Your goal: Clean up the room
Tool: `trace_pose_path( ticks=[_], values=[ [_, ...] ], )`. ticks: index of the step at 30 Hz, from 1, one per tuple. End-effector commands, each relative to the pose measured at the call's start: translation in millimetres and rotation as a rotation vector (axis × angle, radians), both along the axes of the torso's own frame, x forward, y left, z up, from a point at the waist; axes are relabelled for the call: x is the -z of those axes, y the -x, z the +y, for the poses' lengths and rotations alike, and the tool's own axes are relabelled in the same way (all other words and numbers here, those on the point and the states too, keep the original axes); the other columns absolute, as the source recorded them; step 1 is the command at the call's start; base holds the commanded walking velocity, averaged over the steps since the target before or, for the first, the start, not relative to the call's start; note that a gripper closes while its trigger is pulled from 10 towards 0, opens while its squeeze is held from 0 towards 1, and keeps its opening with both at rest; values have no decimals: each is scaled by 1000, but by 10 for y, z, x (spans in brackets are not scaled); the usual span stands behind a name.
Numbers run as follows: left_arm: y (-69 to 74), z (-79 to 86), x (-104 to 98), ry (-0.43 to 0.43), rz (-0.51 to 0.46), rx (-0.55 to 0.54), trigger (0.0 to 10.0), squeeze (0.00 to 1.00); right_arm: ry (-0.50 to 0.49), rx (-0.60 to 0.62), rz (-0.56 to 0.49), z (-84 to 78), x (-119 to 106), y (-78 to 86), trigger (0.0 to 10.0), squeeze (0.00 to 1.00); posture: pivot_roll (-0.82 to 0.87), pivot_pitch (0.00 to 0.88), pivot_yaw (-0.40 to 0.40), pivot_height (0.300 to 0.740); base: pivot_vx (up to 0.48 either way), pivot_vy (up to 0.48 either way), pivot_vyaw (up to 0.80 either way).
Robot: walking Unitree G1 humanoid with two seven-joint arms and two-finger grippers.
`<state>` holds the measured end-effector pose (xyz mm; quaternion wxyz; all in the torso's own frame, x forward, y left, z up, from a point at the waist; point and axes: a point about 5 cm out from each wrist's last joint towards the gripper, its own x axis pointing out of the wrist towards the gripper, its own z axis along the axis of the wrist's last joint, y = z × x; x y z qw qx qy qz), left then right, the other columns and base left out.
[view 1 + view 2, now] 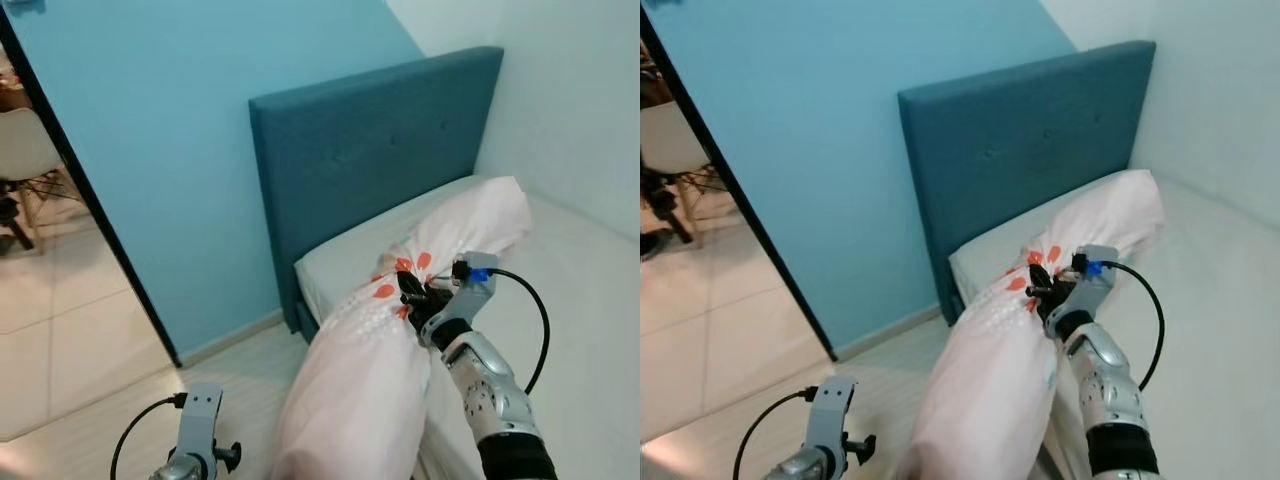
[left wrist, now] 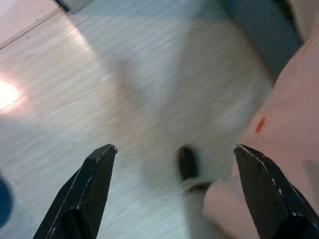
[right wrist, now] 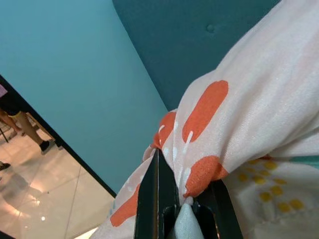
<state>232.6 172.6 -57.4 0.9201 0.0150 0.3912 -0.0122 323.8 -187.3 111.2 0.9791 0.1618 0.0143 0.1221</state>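
Observation:
A long pale pink bolster pillow (image 1: 365, 350) with orange blotches is held up slanted, its far end in the air above the bed (image 1: 585, 300) and its near end hanging over the bed's edge toward the floor. My right gripper (image 1: 412, 294) is shut on a pinch of the pillow's cloth near its middle. In the right wrist view the black fingers (image 3: 158, 191) squeeze the orange-spotted fabric (image 3: 199, 174). My left gripper (image 2: 174, 152) hangs low over the wooden floor (image 2: 99, 89), open and holding nothing, with the pillow's edge (image 2: 284, 114) beside it.
A teal padded headboard (image 1: 370, 160) stands against the light blue wall (image 1: 170, 130). White walls close the bed's far corner. On the left a dark door frame (image 1: 90, 200) opens onto a tiled room with a white chair (image 1: 25, 160). A person's legs (image 3: 25, 127) stand there.

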Motion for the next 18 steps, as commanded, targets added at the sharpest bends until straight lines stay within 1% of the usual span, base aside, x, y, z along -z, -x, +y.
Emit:
trace_pose_path(
  ticks=[1,11,18],
  values=[
    [61,-9,40,5,20,6,10000,0,2,-29,-117,71,-226,-63,10000,0,-14,0,1,724,0,0,706],
    [83,-24,55,9,27,10,10000,0,9,-40,-121,77,-251,-86,10000,0,-11,0,-9,724,0,0,708],
    [73,-24,48,14,21,8,10000,0,8,-30,-124,67,-258,-92,10000,0,-10,0,-14,724,0,0,692]
  ],
)
